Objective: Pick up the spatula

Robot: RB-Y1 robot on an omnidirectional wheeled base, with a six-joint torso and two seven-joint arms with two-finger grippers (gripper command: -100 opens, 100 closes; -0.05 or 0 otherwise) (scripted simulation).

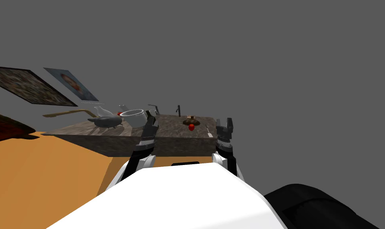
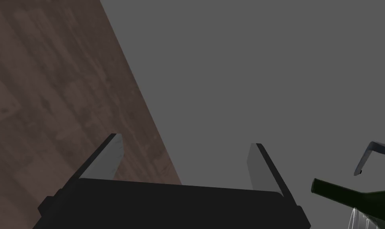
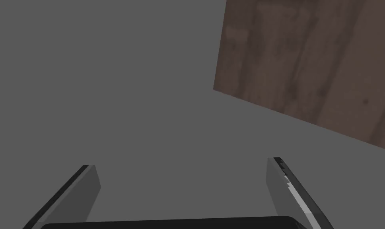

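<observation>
**Standing short of the counter, both grippers open, nothing held**

Facing a dark stone-look counter (image 1: 172, 126) across an orange floor (image 1: 36, 175), both arms raised at its near edge. Left gripper (image 1: 150, 116) up at the counter's middle, just right of a white bowl (image 1: 134, 117); in its wrist view (image 2: 185, 144) fingers (image 2: 110, 157) spread wide with only air between them. Right gripper (image 1: 224, 123) at the counter's near right corner, apart from the top; in its wrist view (image 3: 181, 163) blades equally wide apart, gripping nothing.

Spatula (image 1: 153, 107) – taken to be the slim pale utensil near the right edge of the counter, just left of the right gripper; cannot tell for sure. A grey bent strip (image 2: 372, 154) in the left wrist view, off to the side of the fingers, well clear of them, close above the neck of a dark green bottle (image 2: 354, 196).

Also on the counter: a grey bird-shaped figure (image 1: 106, 119) just left of the bowl, a thin dark upright post (image 1: 178, 110) at the far edge, a brown lump (image 1: 191, 120) with a red ball (image 1: 191, 127) touching its near side, right of centre. Two framed pictures (image 1: 70, 83) on the left wall.
</observation>
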